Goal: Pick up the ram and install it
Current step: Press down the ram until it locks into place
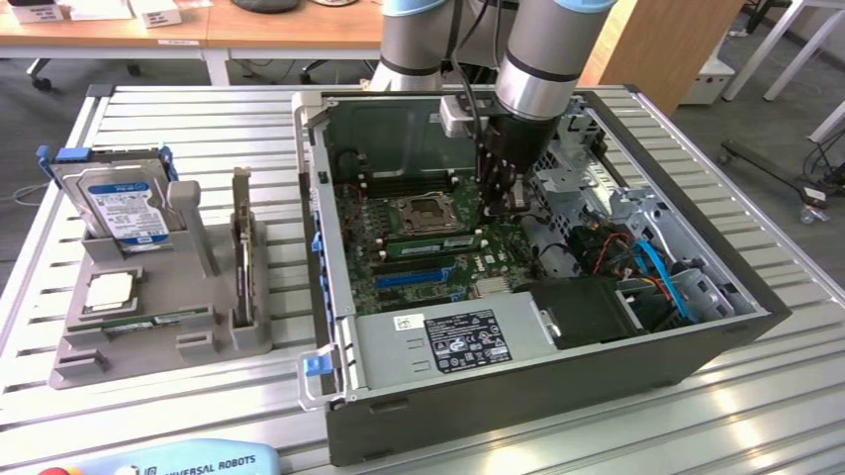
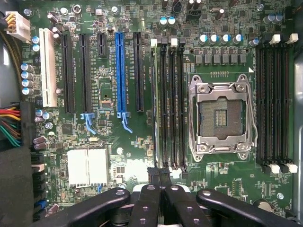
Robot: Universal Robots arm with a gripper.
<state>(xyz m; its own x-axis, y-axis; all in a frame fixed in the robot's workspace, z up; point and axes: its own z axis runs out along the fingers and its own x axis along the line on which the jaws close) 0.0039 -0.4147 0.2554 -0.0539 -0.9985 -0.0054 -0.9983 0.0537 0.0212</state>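
Ram (image 2: 154, 104) was standing on edge in a memory slot on the motherboard (image 2: 104, 94), as far as we could make out. It was the outermost slot of the bank beside the empty processor socket (image 2: 222, 116), on the side facing the blue expansion slot (image 2: 120, 71). From the wrist view all we got was a thin pale-green edge running the length of the slot. In the exterior view the same stick (image 1: 429, 238) showed as a green strip just beside the socket (image 1: 429, 211). Couldn't tell if it was clicked all the way in.

The claw (image 2: 160, 174) was narrow, its two dark fingers (image 2: 152, 176) pretty much pressed together with nothing between them. The tips sat right at one end of that slot bank. Whether they were touching the ram, we honestly couldn't say. In the exterior view the claw (image 1: 497, 206) hung low inside the open computer case (image 1: 528, 396), right over the board.

Off toward the exterior view's left, a grey tray (image 1: 158, 346) on the slatted worktop (image 1: 198, 129) held the hard drive (image 1: 126, 203) upright and the silver processor chip (image 1: 110, 289) lying flat.
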